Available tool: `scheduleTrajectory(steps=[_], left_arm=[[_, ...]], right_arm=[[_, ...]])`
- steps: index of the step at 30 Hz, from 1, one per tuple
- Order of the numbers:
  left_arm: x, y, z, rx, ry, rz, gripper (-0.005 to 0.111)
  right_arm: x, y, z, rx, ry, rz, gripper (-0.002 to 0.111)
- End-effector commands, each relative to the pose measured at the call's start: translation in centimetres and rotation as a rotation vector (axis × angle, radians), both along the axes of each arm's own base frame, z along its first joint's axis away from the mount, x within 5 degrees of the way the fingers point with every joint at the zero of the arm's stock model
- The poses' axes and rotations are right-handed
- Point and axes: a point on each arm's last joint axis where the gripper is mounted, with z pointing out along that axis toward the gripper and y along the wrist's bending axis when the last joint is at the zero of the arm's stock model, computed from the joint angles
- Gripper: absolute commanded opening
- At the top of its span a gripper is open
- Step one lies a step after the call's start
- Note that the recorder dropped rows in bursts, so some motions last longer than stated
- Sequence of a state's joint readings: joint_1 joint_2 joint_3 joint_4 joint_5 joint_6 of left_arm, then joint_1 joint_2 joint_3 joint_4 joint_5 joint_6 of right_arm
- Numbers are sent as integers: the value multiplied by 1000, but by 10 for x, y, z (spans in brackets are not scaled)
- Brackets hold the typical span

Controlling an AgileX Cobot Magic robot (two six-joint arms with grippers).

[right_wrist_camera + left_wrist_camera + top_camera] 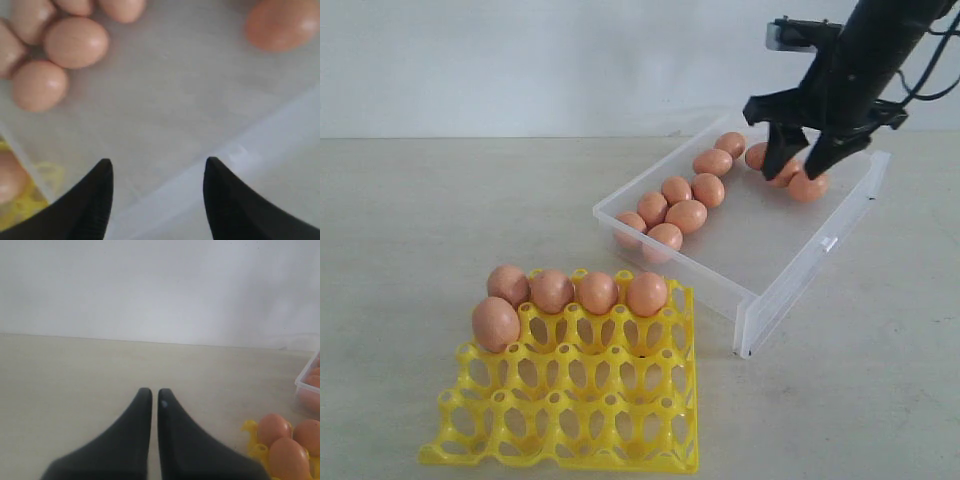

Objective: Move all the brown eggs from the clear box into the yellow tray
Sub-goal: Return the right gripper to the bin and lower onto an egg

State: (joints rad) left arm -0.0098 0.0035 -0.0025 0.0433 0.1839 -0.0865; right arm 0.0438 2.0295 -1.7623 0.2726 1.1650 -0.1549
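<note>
Pale tabletop, white wall behind. The black right gripper point(800, 168) hangs partly open and empty over the far corner of the shallow clear plastic box point(760, 292). Three of the smooth brown eggs point(808, 188) lie just beneath it. The left gripper point(155, 397), closed on nothing, waits by the bright yellow lattice tray point(560, 463).

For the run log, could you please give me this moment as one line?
right gripper open, empty, over clear box | left gripper shut above table | yellow tray holds five brown eggs | others in box
</note>
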Motion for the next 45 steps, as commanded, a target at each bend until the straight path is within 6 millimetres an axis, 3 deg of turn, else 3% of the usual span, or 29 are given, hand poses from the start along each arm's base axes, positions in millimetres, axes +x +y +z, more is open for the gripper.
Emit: scheduleTrajectory(steps=[1, 6, 12, 16, 21, 30, 45], left_arm=[[0, 0, 0, 0, -5, 5, 4], [0, 0, 0, 0, -5, 5, 4], [0, 0, 0, 0, -5, 5, 4], [0, 0, 0, 0, -5, 5, 4], [0, 0, 0, 0, -5, 5, 4], [0, 0, 0, 0, -5, 5, 4], [0, 0, 0, 0, -5, 5, 4]], right_arm=[[30, 15, -5, 171, -9, 39, 47], [40, 37, -17, 216, -15, 13, 47], [51, 58, -26, 187, -141, 10, 47], [55, 64, -27, 141, -226, 112, 47], [54, 63, -34, 100, -212, 172, 47], [53, 62, -76, 97, -29, 125, 47], [76, 57, -70, 43, -293, 68, 47]])
